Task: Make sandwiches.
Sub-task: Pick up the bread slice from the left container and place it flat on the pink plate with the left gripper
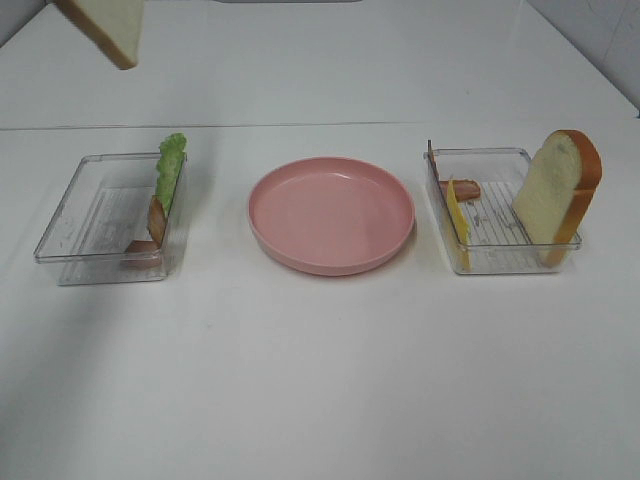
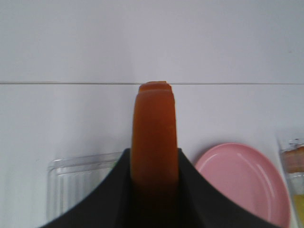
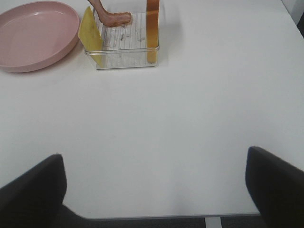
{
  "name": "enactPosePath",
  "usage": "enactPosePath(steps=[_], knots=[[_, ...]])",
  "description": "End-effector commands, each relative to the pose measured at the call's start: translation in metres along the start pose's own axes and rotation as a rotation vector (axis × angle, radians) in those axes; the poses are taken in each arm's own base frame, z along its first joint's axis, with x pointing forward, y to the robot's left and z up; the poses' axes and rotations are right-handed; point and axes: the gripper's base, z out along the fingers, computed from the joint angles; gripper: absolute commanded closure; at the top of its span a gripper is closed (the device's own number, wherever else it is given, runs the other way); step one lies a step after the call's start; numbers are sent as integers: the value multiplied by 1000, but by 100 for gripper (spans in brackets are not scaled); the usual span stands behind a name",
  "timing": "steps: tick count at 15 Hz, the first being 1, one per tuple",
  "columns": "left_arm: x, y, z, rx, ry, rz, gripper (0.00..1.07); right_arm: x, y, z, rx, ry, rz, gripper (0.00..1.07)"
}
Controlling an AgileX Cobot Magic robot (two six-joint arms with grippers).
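Note:
A toy bread slice (image 1: pixel 105 27) with tan crust hangs high at the top left of the exterior view; my left gripper (image 2: pixel 154 190) is shut on it, and the left wrist view shows its crust edge (image 2: pixel 154 137) between the dark fingers. A second bread slice (image 1: pixel 556 195) stands upright in the right clear tray (image 1: pixel 505 258), with yellow cheese (image 1: pixel 458 222) and a bacon strip (image 1: pixel 463 189). The left clear tray (image 1: pixel 75 225) holds green lettuce (image 1: pixel 170 170) and bacon (image 1: pixel 155 222). The pink plate (image 1: pixel 331 213) is bare. My right gripper (image 3: pixel 154 190) is open, over bare table near the front edge.
The white table goes on past a seam at the back (image 1: pixel 320 125). The right tray also shows in the right wrist view (image 3: pixel 126 59), beside the plate (image 3: pixel 35 35). The table's front edge shows in the right wrist view (image 3: pixel 156 217).

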Motion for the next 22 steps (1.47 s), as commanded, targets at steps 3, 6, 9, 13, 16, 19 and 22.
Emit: enactPosePath(steps=[3, 6, 9, 13, 16, 19, 22], knots=[[19, -71, 32, 233, -5, -49, 107, 2, 0, -3, 0, -40, -1, 9], [45, -98, 68, 310, 91, -56, 107, 2, 0, -3, 0, -40, -1, 9], [80, -119, 115, 387, 197, -149, 107, 2, 0, -3, 0, -40, -1, 9], [116, -123, 162, 385, 300, -193, 107, 2, 0, -3, 0, -40, -1, 9], [138, -114, 191, 361, 365, -262, 107, 2, 0, -3, 0, -40, -1, 9], [147, -110, 204, 340, 379, -292, 107, 2, 0, -3, 0, -40, -1, 9], [161, -103, 220, 316, 414, -336, 107, 2, 0, -3, 0, -40, -1, 9]])
